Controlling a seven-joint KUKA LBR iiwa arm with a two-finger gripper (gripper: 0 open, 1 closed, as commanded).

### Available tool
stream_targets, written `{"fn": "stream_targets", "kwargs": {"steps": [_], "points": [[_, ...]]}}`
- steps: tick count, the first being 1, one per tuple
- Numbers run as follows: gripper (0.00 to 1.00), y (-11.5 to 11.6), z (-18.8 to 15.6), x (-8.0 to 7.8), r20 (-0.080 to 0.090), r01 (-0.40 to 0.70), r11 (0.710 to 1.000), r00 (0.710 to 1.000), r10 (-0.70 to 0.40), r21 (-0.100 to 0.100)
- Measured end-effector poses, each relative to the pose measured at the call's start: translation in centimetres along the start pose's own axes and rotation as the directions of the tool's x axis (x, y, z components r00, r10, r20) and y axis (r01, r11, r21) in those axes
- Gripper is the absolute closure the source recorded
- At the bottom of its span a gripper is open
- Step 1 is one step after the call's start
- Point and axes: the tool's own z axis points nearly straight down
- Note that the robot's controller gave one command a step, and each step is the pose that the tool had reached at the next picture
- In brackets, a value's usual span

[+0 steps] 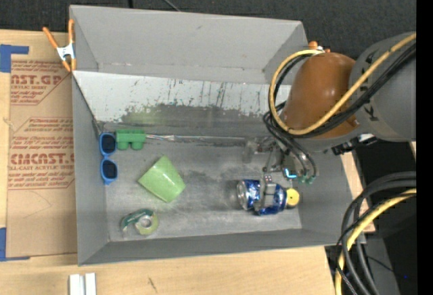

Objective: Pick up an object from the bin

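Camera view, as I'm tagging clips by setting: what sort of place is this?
Probably a robot lab's grasping station: a grey metal bin of loose oddments, like a crushed blue can and a green cup, with a cabled arm's gripper over the can.

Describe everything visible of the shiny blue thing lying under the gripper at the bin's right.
The shiny blue thing looks like a crumpled metal can or foil wrapper, blue with silvery-white patches. It lies on its side on the floor of the bin, near the bin's lower-right corner. A small yellow piece sits against its right end; whether they are one thing cannot be told. The gripper hangs right over it, but contact cannot be judged. Nothing else touches it.
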Motion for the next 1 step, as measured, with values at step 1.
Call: {"fn": "stream_targets", "kwargs": {"steps": [1], "points": [[0.00,-4.35,8.22,-0.14,0.002,-0.192,0.981,0.981,0.192,-0.001]]}}
